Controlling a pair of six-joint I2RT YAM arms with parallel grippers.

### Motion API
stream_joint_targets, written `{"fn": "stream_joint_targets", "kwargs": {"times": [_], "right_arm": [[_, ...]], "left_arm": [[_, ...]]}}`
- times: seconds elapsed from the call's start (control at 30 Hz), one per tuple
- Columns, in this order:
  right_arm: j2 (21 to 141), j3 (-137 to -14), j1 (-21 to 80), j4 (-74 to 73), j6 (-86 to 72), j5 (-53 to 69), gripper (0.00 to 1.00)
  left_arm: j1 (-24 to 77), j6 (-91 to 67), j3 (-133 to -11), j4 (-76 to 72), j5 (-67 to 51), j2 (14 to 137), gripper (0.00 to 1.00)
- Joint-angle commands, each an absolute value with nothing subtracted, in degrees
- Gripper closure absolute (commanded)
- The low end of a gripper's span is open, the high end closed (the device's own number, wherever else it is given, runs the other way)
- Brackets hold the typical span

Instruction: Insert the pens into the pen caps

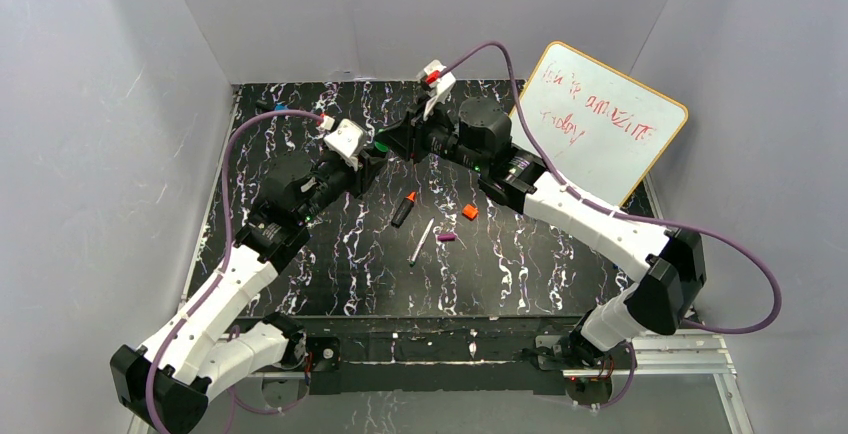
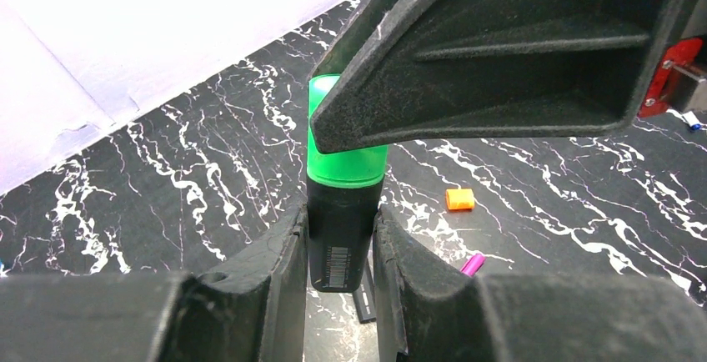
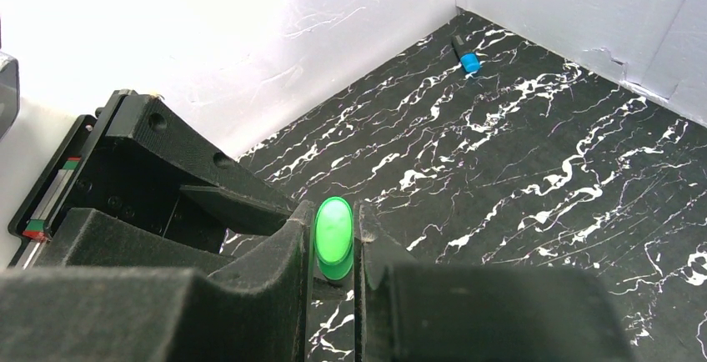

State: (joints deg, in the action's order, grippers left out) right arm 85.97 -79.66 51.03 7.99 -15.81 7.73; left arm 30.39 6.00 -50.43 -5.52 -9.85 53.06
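Gripping the green-tipped marker (image 2: 338,249) by its black barrel, the left gripper (image 2: 340,241) meets the right gripper (image 3: 333,249), which pinches the green cap (image 3: 333,230) at the marker's end, above the table's (image 1: 560,274) far part. Toward the table's middle lie the orange-tipped marker (image 1: 403,211), white pen (image 1: 421,242), orange cap (image 1: 469,212) and purple cap (image 1: 446,238).

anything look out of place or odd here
One stray: a small blue-tipped dark piece lies alone near the far left corner, well apart from the orange cap and purple cap at mid-table. The whiteboard sits askew at the right edge. Nothing looks spilled or broken.
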Motion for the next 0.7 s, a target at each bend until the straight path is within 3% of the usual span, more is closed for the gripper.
{"fn": "stream_joint_targets", "kwargs": {"times": [0.0,0.67], "right_arm": [[89.7,-75.4,55.0,-3.0,-17.3,17.3,0.99],[91.1,-74.1,56.0,-4.1,-17.0,19.1,0.99]], "left_arm": [[30.4,6.8,-57.4,-20.6,-10.7,50.9,1.0],[30.4,8.2,-58.1,-20.5,-9.0,50.5,1.0]]}}
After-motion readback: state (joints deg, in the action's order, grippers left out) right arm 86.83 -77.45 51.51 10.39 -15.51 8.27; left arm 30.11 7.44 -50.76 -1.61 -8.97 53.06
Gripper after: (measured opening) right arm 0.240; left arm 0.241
